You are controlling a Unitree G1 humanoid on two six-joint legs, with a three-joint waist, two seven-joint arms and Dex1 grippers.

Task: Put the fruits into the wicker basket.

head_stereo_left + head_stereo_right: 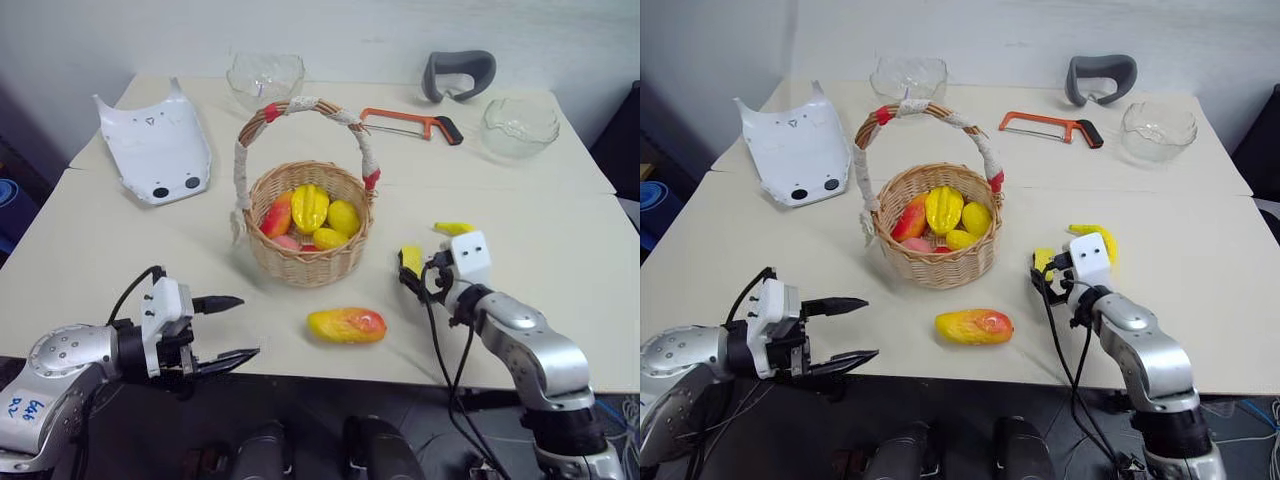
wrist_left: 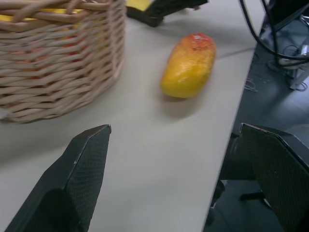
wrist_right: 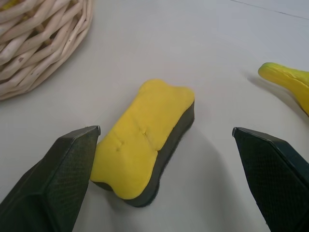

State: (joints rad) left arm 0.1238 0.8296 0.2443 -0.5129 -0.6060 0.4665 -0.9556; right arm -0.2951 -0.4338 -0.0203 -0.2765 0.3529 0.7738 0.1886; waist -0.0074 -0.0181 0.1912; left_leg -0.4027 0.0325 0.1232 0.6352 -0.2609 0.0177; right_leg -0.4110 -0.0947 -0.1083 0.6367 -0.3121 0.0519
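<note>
Big pale cream table (image 1: 560,250) first, then the round tan wicker basket (image 1: 308,262) with its tall white-wrapped, red-ended handle sitting mid-table, already loaded with glossy toy fruits: a ribbed yellow starfruit-looking piece (image 1: 309,207), an orange-red piece, a couple of small yellow ones, something pink underneath. Two clear glass bowls (image 1: 520,125) at the back, both looking empty. Still out on the table: the oblong yellow-orange-red mango (image 1: 347,324), just in front of the basket near the table's front edge, long axis running side to side. Left gripper (image 1: 222,328) off to the mango's left and pointing toward it, fingers spread wide, nothing held, probably the better-placed arm for that one. Right gripper (image 3: 164,164) also wide open and empty, but aimed at the small yellow-and-black sponge block (image 3: 145,142), lying between its fingers and not a fruit. Curved yellow banana (image 1: 455,228) just beyond that gripper, on its far side, well apart from the basket. Smells like a wrong-target risk on the right.
</note>
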